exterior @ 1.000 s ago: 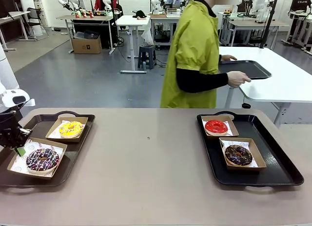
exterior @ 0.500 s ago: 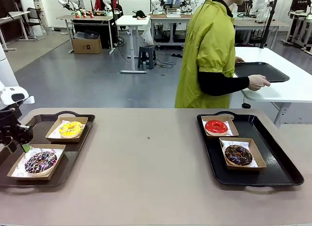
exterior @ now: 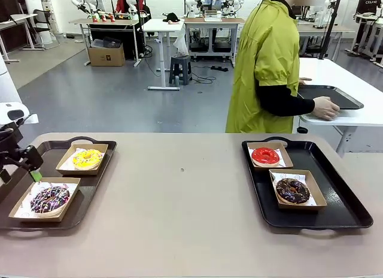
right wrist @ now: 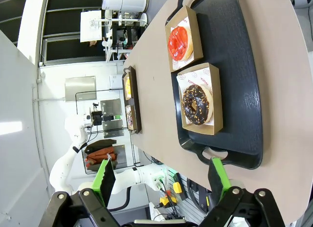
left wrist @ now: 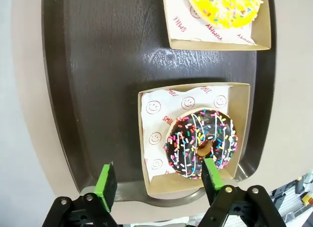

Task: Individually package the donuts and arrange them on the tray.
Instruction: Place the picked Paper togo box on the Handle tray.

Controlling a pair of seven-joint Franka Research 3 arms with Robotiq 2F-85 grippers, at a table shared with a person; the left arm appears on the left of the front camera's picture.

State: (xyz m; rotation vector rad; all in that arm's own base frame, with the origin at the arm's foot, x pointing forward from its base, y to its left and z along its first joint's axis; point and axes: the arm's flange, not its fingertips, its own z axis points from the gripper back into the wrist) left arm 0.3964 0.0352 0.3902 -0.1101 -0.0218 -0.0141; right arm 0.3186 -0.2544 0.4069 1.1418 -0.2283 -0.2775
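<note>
Beige tabletop [exterior: 179,218] runs across the front view, with a workshop of desks beyond it. Take the left tray [exterior: 90,188] as the landmark. On its near end sits a cardboard box [exterior: 24,197] holding the dark donut with coloured sprinkles [exterior: 50,198]; on its far end a second box [exterior: 67,164] holds the yellow donut [exterior: 87,158]. Just beside the tray's outer edge, above the near box, hangs the left tool [exterior: 27,170], its green pads [left wrist: 106,182] spread apart and gripping nothing. In the right wrist view the right tool [right wrist: 161,180] also stands apart and bare. Well across the tabletop from the left tray lies a right tray [exterior: 341,200], carrying the chocolate donut [exterior: 292,190] in a box at its near part and the red donut [exterior: 265,155] boxed behind it. Farther off, a person [exterior: 269,68] in a yellow-green top rests a hand [exterior: 326,108] on another tray [exterior: 335,97] on a white table.
</note>
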